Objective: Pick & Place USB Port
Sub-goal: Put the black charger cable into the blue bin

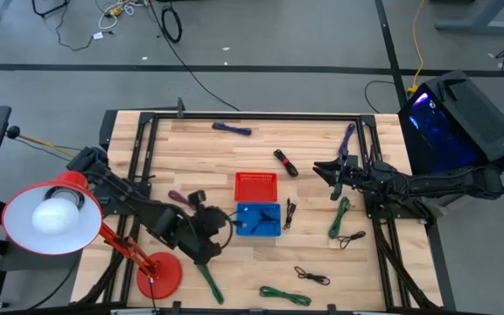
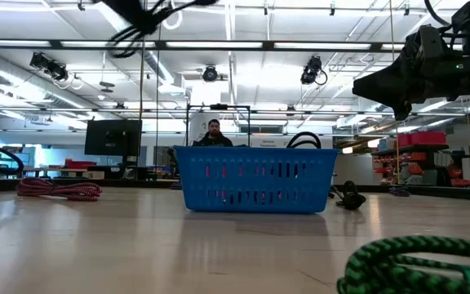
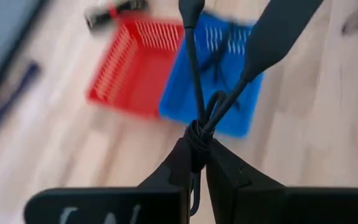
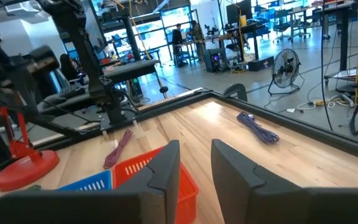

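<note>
My left gripper (image 3: pixel 196 149) is shut on a bundled black cable (image 3: pixel 194 74). It hovers just left of the blue basket (image 1: pixel 258 219), which holds another black cable. The red basket (image 1: pixel 256 185) stands against the blue one's far side. In the low view the held cable's loops (image 2: pixel 141 24) hang at the top left, above the blue basket (image 2: pixel 255 180). My right gripper (image 1: pixel 329 171) waits open at the right, raised and level, with nothing between its fingers (image 4: pixel 166 168). My left gripper pinches the cable bundle at its wrapped waist (image 3: pixel 196 134) between the two fingertips. It comes slanting down from the table's left. The loops stick out past the fingers toward the baskets, and the bundle is lifted clear of the table.
Loose cables lie about: green ones (image 1: pixel 341 217) (image 1: pixel 285 296) (image 1: pixel 210 282), black ones (image 1: pixel 350 238) (image 1: pixel 311 276), purple ones (image 1: pixel 232 129) (image 1: pixel 350 136), a maroon one (image 1: pixel 179 197) and a red-and-black one (image 1: pixel 284 162). A red desk lamp (image 1: pixel 59 214) stands at the near left.
</note>
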You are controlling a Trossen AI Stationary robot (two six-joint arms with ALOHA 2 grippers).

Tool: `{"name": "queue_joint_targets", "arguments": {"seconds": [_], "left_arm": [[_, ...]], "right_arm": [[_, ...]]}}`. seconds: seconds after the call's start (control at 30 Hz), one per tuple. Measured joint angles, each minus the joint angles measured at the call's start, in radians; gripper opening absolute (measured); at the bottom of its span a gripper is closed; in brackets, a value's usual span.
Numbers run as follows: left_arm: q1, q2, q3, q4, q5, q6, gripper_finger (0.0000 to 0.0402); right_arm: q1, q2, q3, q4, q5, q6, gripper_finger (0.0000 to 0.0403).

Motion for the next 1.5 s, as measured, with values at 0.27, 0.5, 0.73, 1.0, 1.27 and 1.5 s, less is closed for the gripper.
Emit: {"name": "queue_joint_targets", "arguments": {"seconds": [0.27,0.5,0.73,1.0,1.27,1.5], "left_arm": [[0.098,0.001,-0.050,0.293,0.047,0.332,0.0028],[0.204,0.000,-0.146,0.548,0.175,0.475,0.0027],[0.296,0.000,-0.318,0.814,0.326,0.506,0.0027],[0.350,0.000,-0.514,1.175,0.453,0.456,0.0027],[0.329,0.040,-0.542,1.204,0.433,0.402,0.0027],[0.323,0.139,-0.542,1.251,0.424,0.346,0.0027]], "right_arm": [[0.000,0.000,0.000,0.000,0.000,0.000,0.0095],[0.000,0.000,0.000,0.000,0.000,0.000,0.0095],[0.000,0.000,0.000,0.000,0.000,-0.003,0.0095],[0.000,0.000,0.000,0.000,0.000,-0.007,0.0095],[0.000,0.000,0.000,0.000,0.000,-0.007,0.0095],[0.000,0.008,0.000,0.000,0.034,-0.007,0.0095]]}}
